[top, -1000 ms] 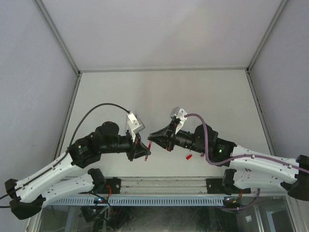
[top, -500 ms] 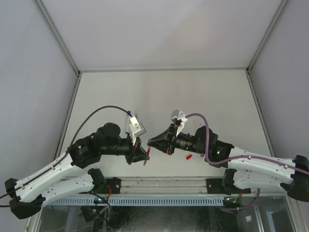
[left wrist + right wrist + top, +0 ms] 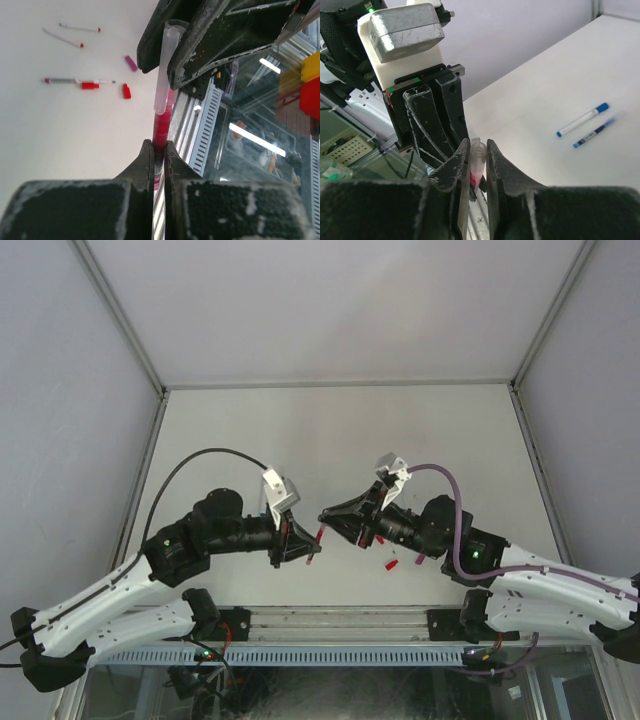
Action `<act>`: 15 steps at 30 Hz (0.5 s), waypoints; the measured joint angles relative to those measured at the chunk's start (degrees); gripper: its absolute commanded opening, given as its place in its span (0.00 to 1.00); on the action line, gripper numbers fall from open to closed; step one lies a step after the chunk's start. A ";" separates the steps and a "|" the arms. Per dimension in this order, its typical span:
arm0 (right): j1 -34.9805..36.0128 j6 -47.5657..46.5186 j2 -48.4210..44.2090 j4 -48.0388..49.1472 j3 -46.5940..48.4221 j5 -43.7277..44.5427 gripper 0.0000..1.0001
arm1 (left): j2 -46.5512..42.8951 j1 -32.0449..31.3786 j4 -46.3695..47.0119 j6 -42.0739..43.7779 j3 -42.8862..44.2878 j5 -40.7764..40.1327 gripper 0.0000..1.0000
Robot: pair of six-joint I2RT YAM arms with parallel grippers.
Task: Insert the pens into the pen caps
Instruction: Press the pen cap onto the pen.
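Red pen barrel, whitish cap, black jaws

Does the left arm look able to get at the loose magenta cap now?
Probably not yet: the left claw is shut on a red pen meeting the whitish cap; the magenta cap itself lies unobstructed.

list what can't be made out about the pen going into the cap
- Tip of the pen: hidden inside the whitish cap, all views.
- Pen's lower end: left wrist view, pinched between fingers of the left gripper.
- Pen and cap: top view, too small, crowded by the right gripper.
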 measured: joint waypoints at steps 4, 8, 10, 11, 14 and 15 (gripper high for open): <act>0.57 -2.14 -1.36 -4.83 2.14 1.42 0.31 | -0.02 0.42 5.92 0.11 -0.02 -2.60 0.00; 1.53 -3.78 -2.69 -11.43 2.12 1.31 0.41 | -0.11 1.84 12.35 -0.07 -0.07 -6.88 0.00; 1.53 -4.09 -3.56 -13.75 2.10 1.86 0.45 | 0.04 1.86 13.66 -0.28 -0.22 -8.09 0.00; 1.53 -4.13 -4.02 -14.53 2.10 2.21 0.47 | 0.17 1.86 13.92 -0.37 -0.24 -8.98 0.00; 1.53 -4.09 -5.42 -17.18 2.10 4.74 0.53 | 1.27 1.88 14.19 -0.48 -0.24 -11.78 0.00; 1.46 -3.93 -5.62 -18.21 2.10 5.88 0.55 | 1.95 1.92 14.10 -0.52 -0.24 -12.92 0.00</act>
